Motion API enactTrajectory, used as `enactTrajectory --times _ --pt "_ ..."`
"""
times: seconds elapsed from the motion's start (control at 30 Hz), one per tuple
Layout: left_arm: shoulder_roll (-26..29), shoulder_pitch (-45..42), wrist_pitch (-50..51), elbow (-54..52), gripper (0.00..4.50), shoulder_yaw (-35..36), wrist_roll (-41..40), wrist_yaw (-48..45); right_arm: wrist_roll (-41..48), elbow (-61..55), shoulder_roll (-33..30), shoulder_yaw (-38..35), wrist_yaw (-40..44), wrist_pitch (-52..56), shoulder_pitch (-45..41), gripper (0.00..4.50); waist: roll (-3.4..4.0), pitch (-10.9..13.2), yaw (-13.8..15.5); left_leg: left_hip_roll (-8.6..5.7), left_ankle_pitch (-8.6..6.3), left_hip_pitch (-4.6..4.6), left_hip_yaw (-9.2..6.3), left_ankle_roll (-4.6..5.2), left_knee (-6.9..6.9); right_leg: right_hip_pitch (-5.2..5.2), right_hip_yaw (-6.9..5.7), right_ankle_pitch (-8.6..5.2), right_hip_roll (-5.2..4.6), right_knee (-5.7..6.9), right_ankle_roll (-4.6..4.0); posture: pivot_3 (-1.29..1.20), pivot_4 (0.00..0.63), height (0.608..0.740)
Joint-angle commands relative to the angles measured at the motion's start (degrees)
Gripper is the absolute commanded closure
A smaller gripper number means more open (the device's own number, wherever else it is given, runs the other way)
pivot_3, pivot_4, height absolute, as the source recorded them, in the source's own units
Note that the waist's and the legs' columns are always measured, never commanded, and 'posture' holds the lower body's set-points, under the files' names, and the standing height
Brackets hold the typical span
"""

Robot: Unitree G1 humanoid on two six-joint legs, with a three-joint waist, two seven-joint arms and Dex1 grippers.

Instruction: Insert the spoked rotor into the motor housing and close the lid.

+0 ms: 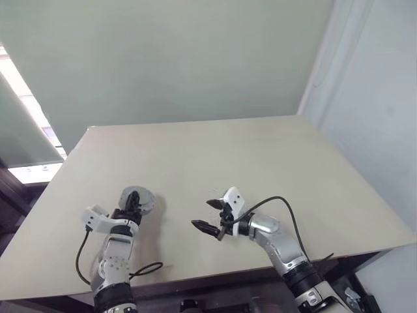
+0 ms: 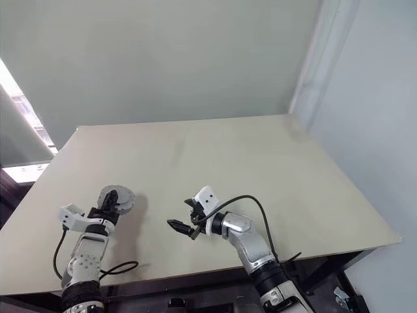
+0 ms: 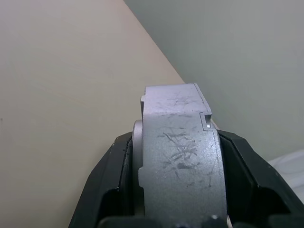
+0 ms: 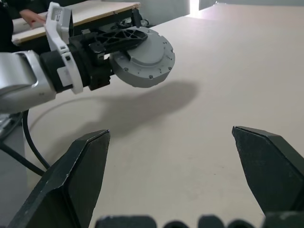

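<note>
left tool point(image 1: 133, 199) clamped on a round grey metal disc point(image 4: 145, 59), probably the motor housing, held above the beige surface point(image 1: 260, 156), right tool point(image 1: 210, 216) wide open, empty

Beige table point(image 1: 273, 163), pale green wall point(image 1: 169, 59), bright window point(image 1: 26, 98) left

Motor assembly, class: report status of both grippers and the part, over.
Left gripper shut on grey round assembly, held above table. Right gripper open, holding nothing. Nothing between them.
</note>
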Motion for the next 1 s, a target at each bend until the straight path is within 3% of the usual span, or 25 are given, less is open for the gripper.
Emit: enactTrajectory --times 0.03,0.43,0.67,0.77,1.0 --pt "1.9 -3.1 -3.2 0.4 2.47 0.5 1.1 -1.2 -1.1 -1.7 -0.2 0.3 0.2 -2.6 -0.6 0.0 -0.01 0.0 0.0 0.0 0.0 0.01 0.0 0.0 0.02 0.02 0.0 0.02 0.0 0.0 0.01 0.0 0.0 0.74" --pt "3.6 -4.7 -6.5 6.6 2.47 -0.1 5.1 -1.6 -1.9 -2.7 -0.5 0.5 -0.4 -2.9 0.2 0.0 -0.1 0.0 0.7 0.0 0.0 0.03 -0.01 0.0 0.06 0.05 0.0 0.06 0.01 0.0 0.01 0.0 0.0 0.74" --pt "5.6 -4.8 -6.8 10.0 0.07 -0.9 9.0 0.2 -2.1 -2.8 -0.6 0.3 -0.6 -2.9 0.2 0.0 -0.11 0.0 1.2 0.01 0.01 0.13 -0.02 0.0 0.09 0.14 -0.02 0.08 0.02 0.03 -0.01 0.0 0.0 0.74" --pt "5.9 -4.8 -7.5 10.8 0.03 -1.1 10.2 0.5 -2.2 -2.8 -0.5 0.3 -0.6 -2.9 0.2 0.0 -0.11 0.0 1.2 0.0 0.0 0.19 -0.01 0.0 0.1 0.22 -0.02 0.08 0.01 0.02 -0.01 0.0 0.0 0.74" --pt "10.9 -2.1 -14.3 11.6 0.03 -4.2 25.0 12.8 -2.4 -2.3 -0.7 0.1 -0.9 -3.1 0.1 0.0 -0.11 0.0 1.2 0.05 0.0 0.33 -0.02 0.0 0.06 0.26 -0.02 0.11 0.04 0.04 -0.06 0.0 0.0 0.74"
